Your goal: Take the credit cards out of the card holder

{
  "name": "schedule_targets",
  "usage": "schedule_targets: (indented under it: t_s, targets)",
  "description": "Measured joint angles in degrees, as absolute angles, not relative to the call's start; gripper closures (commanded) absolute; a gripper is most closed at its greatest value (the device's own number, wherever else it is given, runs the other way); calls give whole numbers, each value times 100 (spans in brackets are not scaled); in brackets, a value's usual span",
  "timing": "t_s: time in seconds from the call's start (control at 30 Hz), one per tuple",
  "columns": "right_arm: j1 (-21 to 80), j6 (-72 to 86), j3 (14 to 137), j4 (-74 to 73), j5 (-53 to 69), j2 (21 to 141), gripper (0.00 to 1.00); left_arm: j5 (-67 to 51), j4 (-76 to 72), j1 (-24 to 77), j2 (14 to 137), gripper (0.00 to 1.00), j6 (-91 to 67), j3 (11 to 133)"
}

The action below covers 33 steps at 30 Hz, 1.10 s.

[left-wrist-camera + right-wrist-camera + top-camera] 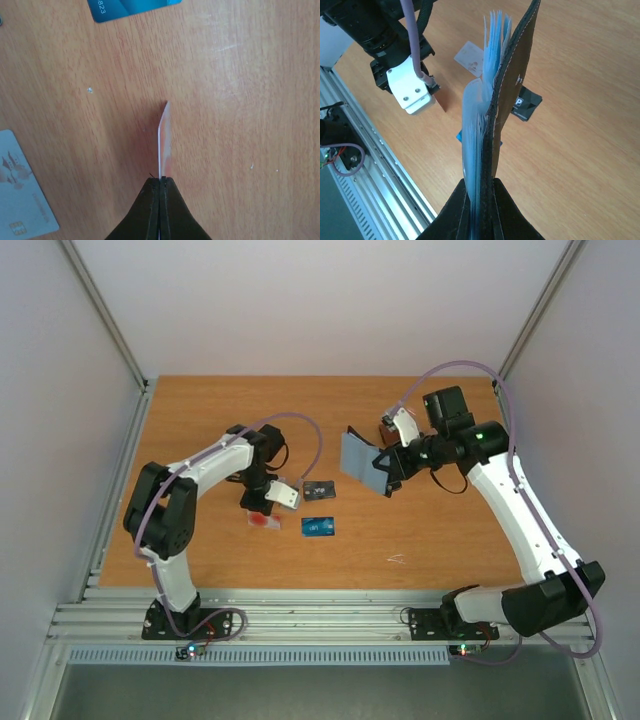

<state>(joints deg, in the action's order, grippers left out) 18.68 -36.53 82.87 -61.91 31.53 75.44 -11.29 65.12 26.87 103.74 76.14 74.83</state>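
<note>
Card holder (512,85) in right gripper (481,189)

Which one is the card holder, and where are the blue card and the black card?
card holder (362,462): top view, on its light blue inner face.
blue card (318,527): top view, middle of its face.
black card (320,489): top view, middle of its face.

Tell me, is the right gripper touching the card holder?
Touching. The right wrist view shows it plainly: the right gripper has its jaws shut on the lower edge of the card holder.
</note>
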Motion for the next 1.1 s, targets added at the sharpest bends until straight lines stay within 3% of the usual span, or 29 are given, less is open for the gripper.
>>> schedule_targets:
  t_s: [0.73, 1.1]
  targets:
    - [1691, -3763, 8591, -6222, 3439, 7994, 99, -1258, 6910, 2703, 11288, 100, 7323, 8012]
    - [1691, -3758, 8591, -6222, 3437, 7988, 99, -1258, 6781, 2554, 11450, 91, 7100, 8138]
